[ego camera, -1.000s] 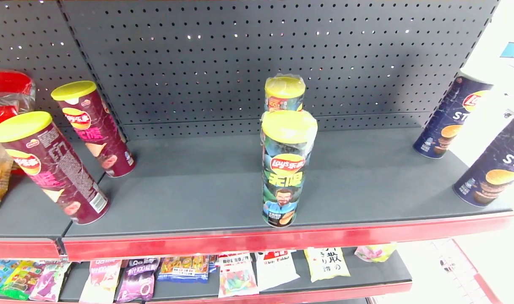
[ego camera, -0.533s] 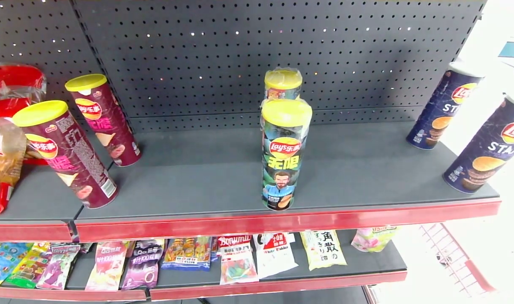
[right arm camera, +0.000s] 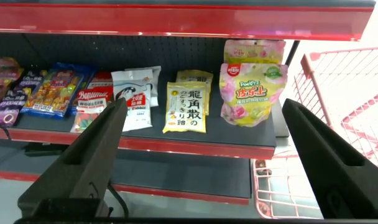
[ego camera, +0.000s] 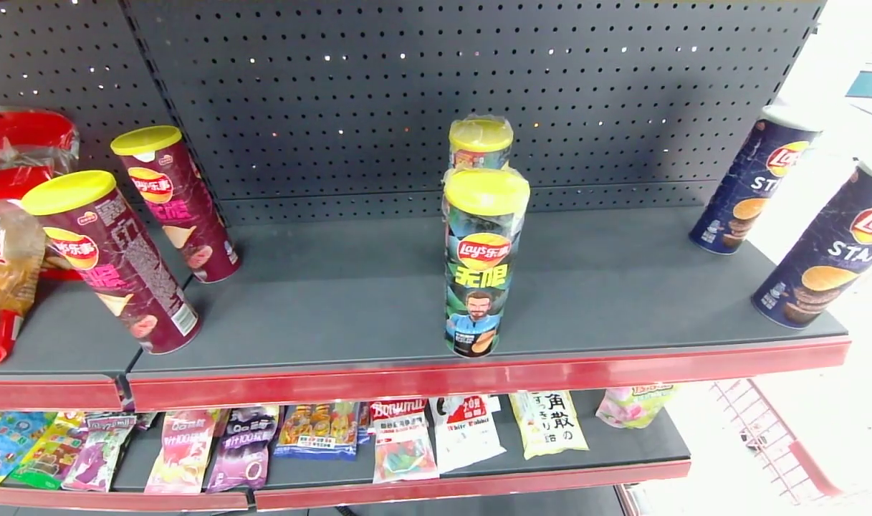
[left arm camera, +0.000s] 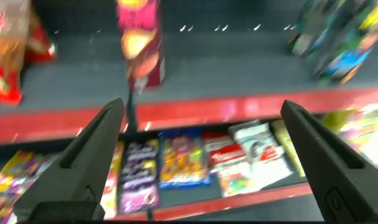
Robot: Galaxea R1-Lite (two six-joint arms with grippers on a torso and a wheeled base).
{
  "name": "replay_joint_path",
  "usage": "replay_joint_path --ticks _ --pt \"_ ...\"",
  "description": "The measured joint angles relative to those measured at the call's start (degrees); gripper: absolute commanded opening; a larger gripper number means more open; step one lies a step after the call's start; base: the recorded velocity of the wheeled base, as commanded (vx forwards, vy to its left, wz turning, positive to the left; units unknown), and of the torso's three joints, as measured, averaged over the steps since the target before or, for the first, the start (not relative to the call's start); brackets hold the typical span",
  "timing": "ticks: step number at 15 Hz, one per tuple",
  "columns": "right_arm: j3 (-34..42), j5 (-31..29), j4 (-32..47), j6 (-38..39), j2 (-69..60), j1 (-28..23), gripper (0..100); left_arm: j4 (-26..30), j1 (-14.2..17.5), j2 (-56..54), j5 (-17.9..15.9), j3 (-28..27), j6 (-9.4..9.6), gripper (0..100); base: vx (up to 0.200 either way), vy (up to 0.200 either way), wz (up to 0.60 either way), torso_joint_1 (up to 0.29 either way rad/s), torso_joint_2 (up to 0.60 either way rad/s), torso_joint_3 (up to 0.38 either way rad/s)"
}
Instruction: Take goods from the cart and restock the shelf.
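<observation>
head view, green can point(ego camera: 483, 265) on shelf point(ego camera: 350, 301), left tool point(left arm camera: 201, 106), right tool point(right arm camera: 204, 102) spread

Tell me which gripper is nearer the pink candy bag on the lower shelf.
Right. The right gripper points at the pink bag; the left gripper is farther along, facing the maroon can.

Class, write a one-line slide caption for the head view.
Green chip can at the front of a grey shelf; maroon cans left, navy cans right, snack packets below.
</observation>
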Motion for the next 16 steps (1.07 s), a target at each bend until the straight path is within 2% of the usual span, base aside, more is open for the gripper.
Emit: replay_joint_path --ticks 1,3,5,8,10,12,14,16 --pt "0.0 0.0 0.0 0.0 0.0 0.0 100 -1.0 -0.5 6.7 -1.9 -4.1 -0.72 100 0.0 0.0 0.0 0.0 0.0 0.0" --pt "0.0 0.0 0.0 0.0 0.0 0.0 100 -3.6 -2.7 20.1 -8.4 -10.2 -0.88 100 0.0 0.0 0.0 0.0 0.0 0.0" --pt "0.0 0.0 0.0 0.0 0.0 0.0 100 -5.7 -7.7 33.0 -14.0 -14.8 2.07 100 0.0 0.0 0.0 0.0 0.0 0.0" --pt "0.0 0.0 0.0 0.0 0.0 0.0 100 -7.5 -15.8 50.4 -17.3 -21.2 6.39 100 0.0 0.0 0.0 0.0 0.0 0.0" --pt "0.0 0.0 0.0 0.0 0.0 0.0 100 -7.7 -19.4 59.1 -17.3 -25.4 8.85 100 0.0 0.0 0.0 0.0 0.0 0.0" --pt "0.0 0.0 0.0 0.0 0.0 0.0 100 -7.9 -22.5 67.0 -15.7 -29.8 11.4 100 0.0 0.0 0.0 0.0 0.0 0.0" --pt "0.0 0.0 0.0 0.0 0.0 0.0 100 -8.0 -24.9 73.4 -12.2 -33.9 12.56 100 0.0 0.0 0.0 0.0 0.0 0.0" --pt "0.0 0.0 0.0 0.0 0.0 0.0 100 -8.0 -27.0 78.4 -8.7 -36.6 12.78 100 0.0 0.0 0.0 0.0 0.0 0.0"
